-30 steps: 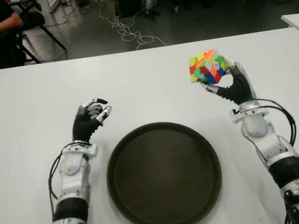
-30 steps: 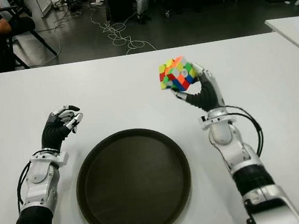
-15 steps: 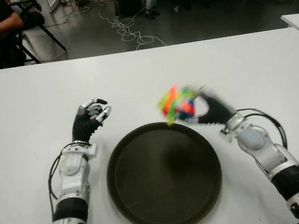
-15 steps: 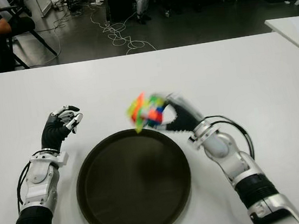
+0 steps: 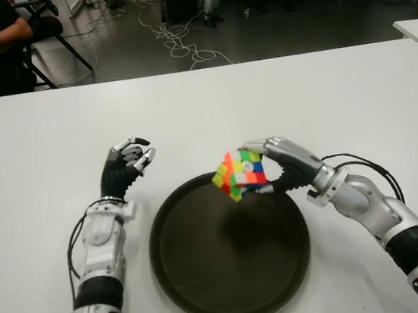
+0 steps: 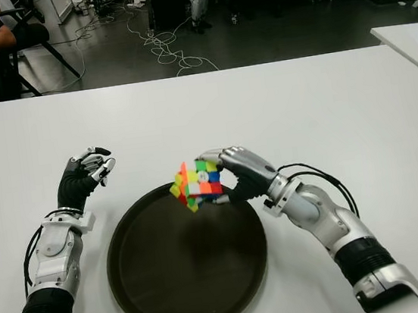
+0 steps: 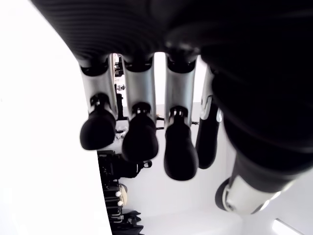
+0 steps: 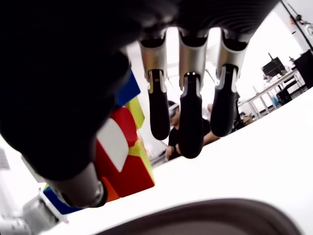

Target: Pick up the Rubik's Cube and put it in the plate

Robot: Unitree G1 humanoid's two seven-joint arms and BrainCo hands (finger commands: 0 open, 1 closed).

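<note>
Right hand [image 5: 287,168] pinches Rubik's Cube [image 5: 239,173] above plate's [image 5: 211,294] far rim. Left hand [image 5: 126,166] curled, empty, beside plate. Releasing here risks cube clipping rim and bouncing out.

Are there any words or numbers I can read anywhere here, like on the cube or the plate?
None can be read.
Cube, held in the right hand: a small pale mark on one centre sticker, too small to read.
Plate: plain dark, no writing.
Table: bare white, no writing.
Left hand, left of the plate: no label visible.
</note>
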